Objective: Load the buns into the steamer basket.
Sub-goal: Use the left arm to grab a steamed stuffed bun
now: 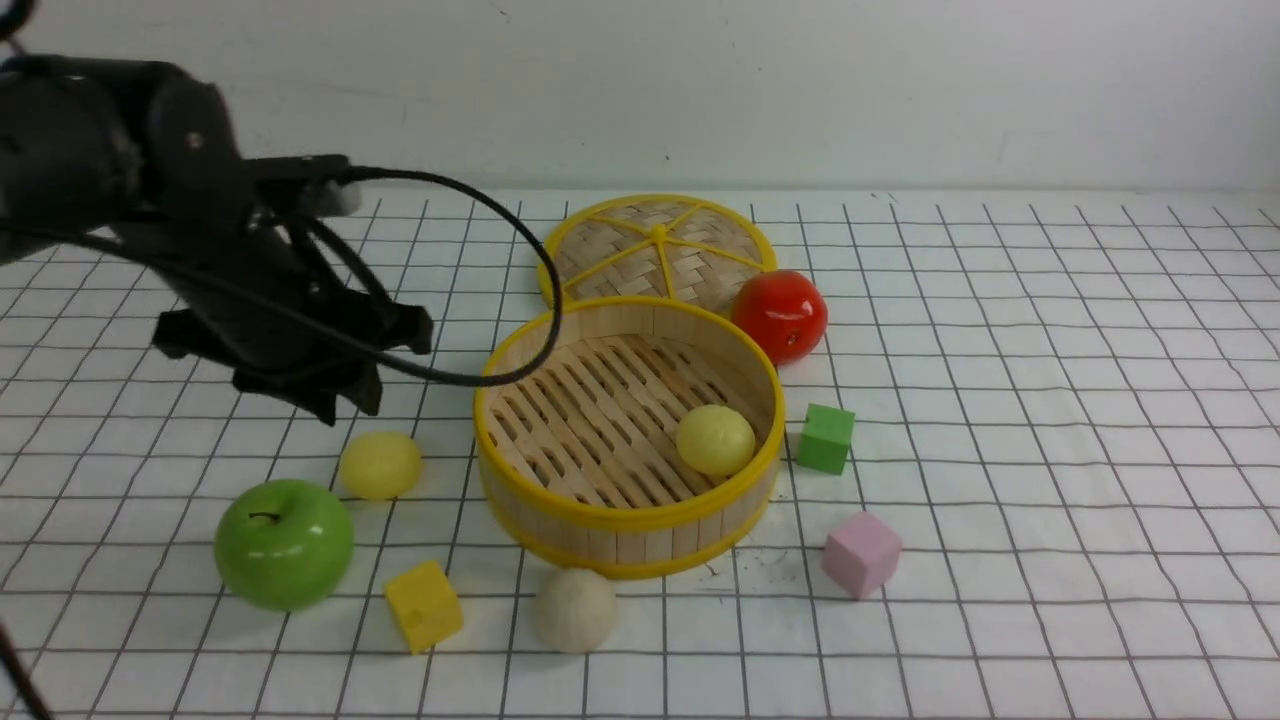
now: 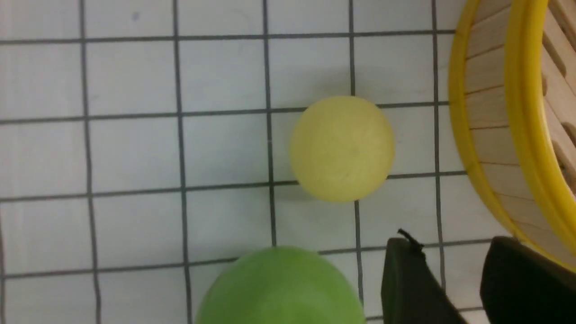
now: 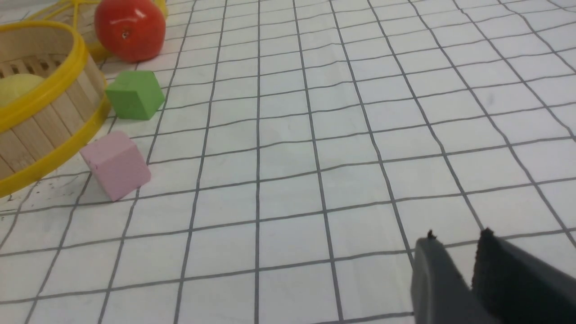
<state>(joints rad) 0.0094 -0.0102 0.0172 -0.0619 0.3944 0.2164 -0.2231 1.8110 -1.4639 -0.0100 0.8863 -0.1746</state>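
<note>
Tabletop (image 1: 1050, 400), white with a grid. Basket (image 1: 620, 520): upright, about midway between the left and right edges, open-topped. Lid (image 1: 655, 245): flat behind the basket, toward the far edge. Buns, three: inner bun (image 1: 715, 440), pale yellow, on the basket floor against its right wall; left bun (image 1: 380, 465), pale yellow, on the tabletop near the basket's left side; beige bun (image 1: 575, 608), on the tabletop just before the basket, toward the near edge. Green apple (image 1: 284, 545): beside the left bun, nearer the near edge. Red apple (image 1: 780, 315): touching the lid's right rim. Yellow cube (image 1: 424, 605): between green apple and beige bun. Green cube (image 1: 826, 438), pink cube (image 1: 862, 553): just right of the basket. Left gripper (image 2: 450, 252): spread, empty, above the tabletop by the left bun, not touching it. Right gripper (image 3: 456, 238): slightly parted, empty, over bare grid toward the right edge.
</note>
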